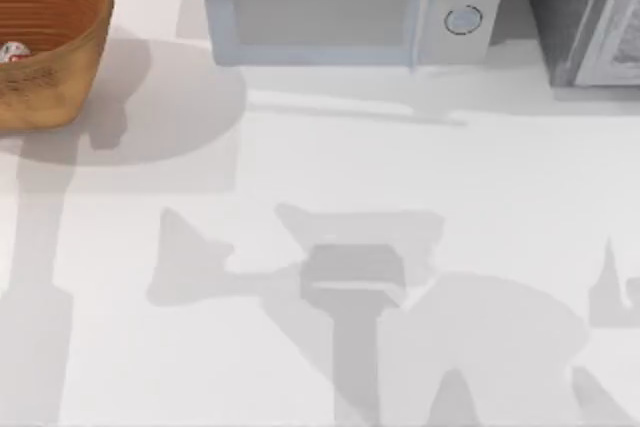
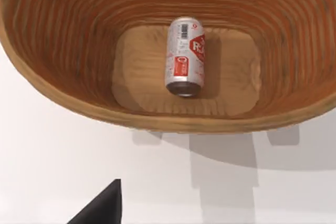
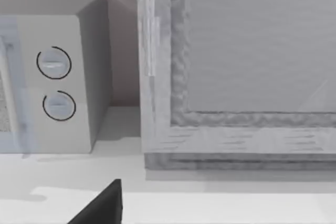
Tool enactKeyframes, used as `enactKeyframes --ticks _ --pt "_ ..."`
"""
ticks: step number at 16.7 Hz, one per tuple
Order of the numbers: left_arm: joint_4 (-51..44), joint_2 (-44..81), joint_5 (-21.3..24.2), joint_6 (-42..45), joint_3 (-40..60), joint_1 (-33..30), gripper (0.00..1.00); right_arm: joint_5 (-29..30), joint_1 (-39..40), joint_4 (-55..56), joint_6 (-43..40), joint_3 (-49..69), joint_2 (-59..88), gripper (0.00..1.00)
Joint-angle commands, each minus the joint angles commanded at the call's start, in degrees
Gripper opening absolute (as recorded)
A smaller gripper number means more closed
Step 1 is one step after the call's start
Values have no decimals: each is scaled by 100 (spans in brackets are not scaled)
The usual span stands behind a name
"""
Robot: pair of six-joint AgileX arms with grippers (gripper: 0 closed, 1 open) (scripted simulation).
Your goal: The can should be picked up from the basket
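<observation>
The basket (image 1: 45, 42) is a round orange-brown wicker one at the table's far left back corner. The can (image 1: 12, 51) shows as a small white-and-red spot inside it. In the left wrist view the can (image 2: 185, 57) lies on its side on the floor of the basket (image 2: 68, 51), label up, with its dull metal end toward the near wall. A black tip of my left gripper (image 2: 104, 206) hangs over the white table, short of the basket's near rim and apart from it. A black tip of my right gripper (image 3: 103, 206) faces the appliances at the back right.
A pale microwave (image 1: 350, 2) with two round knobs stands at the back middle. A grey cabinet (image 1: 590, 12) stands beside it at the back right. Arm shadows fall across the white table (image 1: 330, 157) in the front half.
</observation>
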Motion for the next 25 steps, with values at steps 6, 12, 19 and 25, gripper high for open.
enactKeyframes --ticks 6,12,19,25 --pt "-1554 3102 152 222 3077 125 100 0 0 0 0 0 0 100" --pt "-2694 5451 292 421 5435 185 100 0 0 0 0 0 0 100" --pt "-3147 6429 361 518 6434 193 100 0 0 0 0 0 0 100" --pt "-3036 6459 357 498 6345 171 100 0 0 0 0 0 0 100"
